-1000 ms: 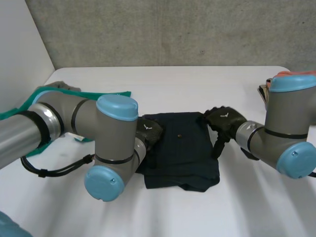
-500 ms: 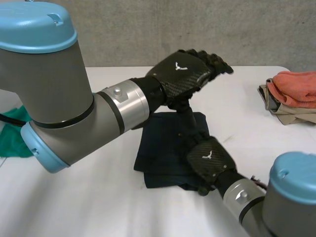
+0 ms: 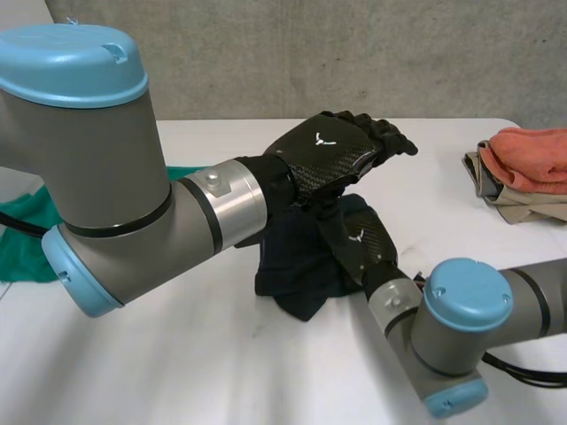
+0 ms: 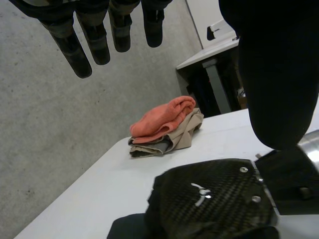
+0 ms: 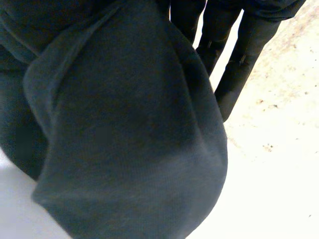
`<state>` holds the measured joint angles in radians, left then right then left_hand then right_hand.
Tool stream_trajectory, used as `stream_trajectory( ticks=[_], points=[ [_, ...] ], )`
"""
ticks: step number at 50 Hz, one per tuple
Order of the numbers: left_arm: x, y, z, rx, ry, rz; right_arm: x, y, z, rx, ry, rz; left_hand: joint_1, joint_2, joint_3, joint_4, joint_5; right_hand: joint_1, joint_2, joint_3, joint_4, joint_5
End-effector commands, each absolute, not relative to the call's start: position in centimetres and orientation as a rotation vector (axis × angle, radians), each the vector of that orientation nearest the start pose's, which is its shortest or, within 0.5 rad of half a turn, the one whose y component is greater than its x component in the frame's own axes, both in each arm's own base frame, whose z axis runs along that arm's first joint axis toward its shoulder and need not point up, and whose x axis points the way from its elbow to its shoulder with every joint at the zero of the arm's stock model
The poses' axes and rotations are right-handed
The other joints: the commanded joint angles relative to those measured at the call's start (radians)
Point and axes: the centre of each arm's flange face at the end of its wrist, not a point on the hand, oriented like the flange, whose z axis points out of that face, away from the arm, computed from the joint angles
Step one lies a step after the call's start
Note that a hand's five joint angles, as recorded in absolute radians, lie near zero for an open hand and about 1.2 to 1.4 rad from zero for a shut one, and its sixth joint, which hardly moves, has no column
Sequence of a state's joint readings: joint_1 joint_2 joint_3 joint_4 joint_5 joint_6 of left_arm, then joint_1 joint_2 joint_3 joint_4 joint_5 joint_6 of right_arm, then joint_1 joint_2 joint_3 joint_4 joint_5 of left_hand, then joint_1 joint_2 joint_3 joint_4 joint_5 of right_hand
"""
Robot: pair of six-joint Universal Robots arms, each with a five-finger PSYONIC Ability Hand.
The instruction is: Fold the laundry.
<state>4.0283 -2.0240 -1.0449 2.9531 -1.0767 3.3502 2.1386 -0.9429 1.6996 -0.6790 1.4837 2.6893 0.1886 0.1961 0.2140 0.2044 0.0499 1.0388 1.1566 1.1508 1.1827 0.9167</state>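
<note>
Dark cloth [image 3: 288,266] is gripped by right hand [image 3: 363,243]; left hand [image 3: 323,150] hovers above, fingers [image 4: 79,52] straight.

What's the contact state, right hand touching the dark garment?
Touching. The right wrist view shows the dark garment bunched directly against the palm of the right hand.

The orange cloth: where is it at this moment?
In the head view the orange cloth lies at the right edge of the table, on top of a folded beige cloth.
</note>
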Motion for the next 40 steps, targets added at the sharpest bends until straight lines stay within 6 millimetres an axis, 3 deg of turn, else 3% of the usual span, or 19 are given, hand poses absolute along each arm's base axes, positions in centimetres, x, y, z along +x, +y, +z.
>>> stream_trajectory(
  ticks=[1,5,6,9,12,13,16,17,20,24,30,31,34,35,40],
  points=[
    [-38.1,-19.2,29.5,-1.198,-1.519,1.539,33.5,-26.6,12.7,-1.140,1.823,-2.064,0.007,0.000,-0.018,-0.008,-0.029,0.357,0.240,0.246,0.214,0.305],
    [-38.1,-19.2,30.0,-1.196,-1.507,1.552,32.8,-29.3,14.7,-1.095,1.791,-2.143,0.004,-0.003,-0.021,-0.011,-0.032,0.357,0.240,0.246,0.214,0.305],
    [-38.0,-19.1,30.3,-1.196,-1.500,1.563,32.0,-30.8,15.7,-1.064,1.780,-2.191,0.004,-0.003,-0.021,-0.011,-0.032,0.357,0.240,0.246,0.214,0.305],
    [-37.4,-19.3,31.9,-1.174,-1.477,1.622,31.1,-32.5,17.7,-1.031,1.728,-2.264,0.004,-0.003,-0.021,-0.011,-0.032,0.357,0.240,0.246,0.214,0.305],
    [-36.6,-19.8,33.9,-1.136,-1.439,1.718,29.4,-35.2,21.1,-0.967,1.646,-2.378,0.001,-0.006,-0.024,-0.014,-0.034,0.357,0.240,0.246,0.214,0.305],
    [-36.5,-19.9,34.2,-1.128,-1.429,1.733,28.2,-36.7,22.7,-0.919,1.615,-2.427,0.001,-0.006,-0.024,-0.014,-0.034,0.357,0.240,0.246,0.214,0.305],
    [-36.4,-20.1,35.3,-1.088,-1.391,1.770,26.1,-39.1,25.1,-0.824,1.570,-2.503,0.007,0.000,-0.018,-0.009,-0.029,0.357,0.240,0.246,0.214,0.305],
    [-36.3,-20.1,35.6,-1.075,-1.384,1.774,24.4,-40.7,26.6,-0.753,1.548,-2.549,0.010,0.003,-0.015,-0.006,-0.026,0.357,0.240,0.246,0.214,0.305],
    [-36.3,-20.1,35.9,-1.032,-1.374,1.763,21.4,-42.9,28.6,-0.656,1.518,-2.607,0.010,0.003,-0.015,-0.006,-0.026,0.357,0.240,0.246,0.214,0.305],
    [-36.4,-20.0,35.9,-1.015,-1.376,1.746,15.2,-46.8,30.3,-0.562,1.485,-2.674,0.010,0.003,-0.015,-0.006,-0.026,0.357,0.240,0.246,0.214,0.305],
    [-36.4,-20.0,35.3,-1.020,-1.392,1.731,8.3,-51.2,27.9,-0.566,1.524,-2.692,0.010,0.003,-0.015,-0.006,-0.026,0.357,0.240,0.246,0.214,0.305],
    [-36.5,-19.9,35.3,-1.021,-1.393,1.728,6.7,-52.3,26.4,-0.564,1.557,-2.684,0.010,0.003,-0.015,-0.006,-0.026,0.357,0.240,0.246,0.214,0.305],
    [-36.5,-20.0,34.9,-1.020,-1.405,1.719,4.5,-53.8,23.2,-0.564,1.616,-2.641,0.013,0.006,-0.012,-0.003,-0.023,0.357,0.240,0.246,0.214,0.305],
    [-36.5,-20.0,34.8,-1.021,-1.409,1.715,3.2,-54.5,20.8,-0.567,1.655,-2.604,0.013,0.006,-0.012,-0.003,-0.023,0.357,0.240,0.246,0.214,0.305],
    [-36.6,-19.9,33.7,-1.030,-1.437,1.681,0.3,-55.2,13.9,-0.584,1.773,-2.467,0.013,0.006,-0.012,-0.003,-0.023,0.357,0.240,0.246,0.214,0.305]
  ],
)
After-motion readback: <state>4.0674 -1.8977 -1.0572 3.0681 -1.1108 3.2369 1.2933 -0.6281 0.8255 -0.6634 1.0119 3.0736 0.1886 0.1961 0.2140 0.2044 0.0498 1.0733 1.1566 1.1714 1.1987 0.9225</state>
